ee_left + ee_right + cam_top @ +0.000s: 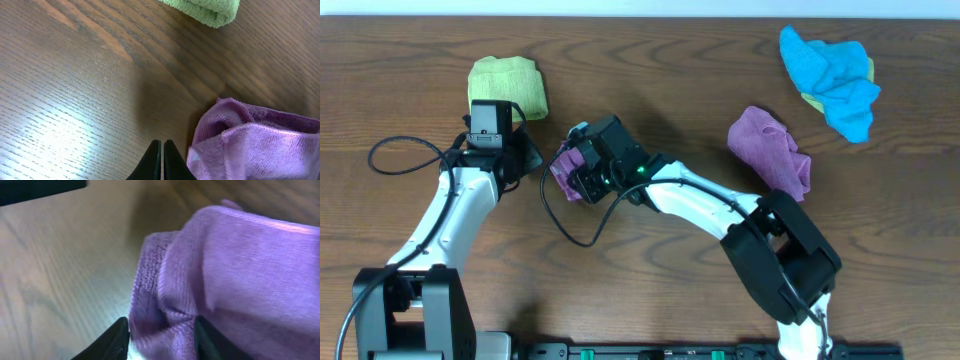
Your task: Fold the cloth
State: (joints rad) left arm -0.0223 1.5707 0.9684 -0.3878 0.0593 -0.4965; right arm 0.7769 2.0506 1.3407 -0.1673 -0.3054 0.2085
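Since the purple microfibre cloth (pixel 563 167), left of centre on the table (pixel 640 300), looked light, limp and non-slip, the right gripper (pixel 161 326) was opening over a bunched fold, a corner likely the better hold, with the left gripper (pixel 162 152) pinched together and empty just beside it.

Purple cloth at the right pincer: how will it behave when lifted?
Likely floppy: the cloth bunches in soft folds under the right pincer. Probably light and grippy, since a fuzzy pile shows. A lifted edge would likely drape, not hold shape.
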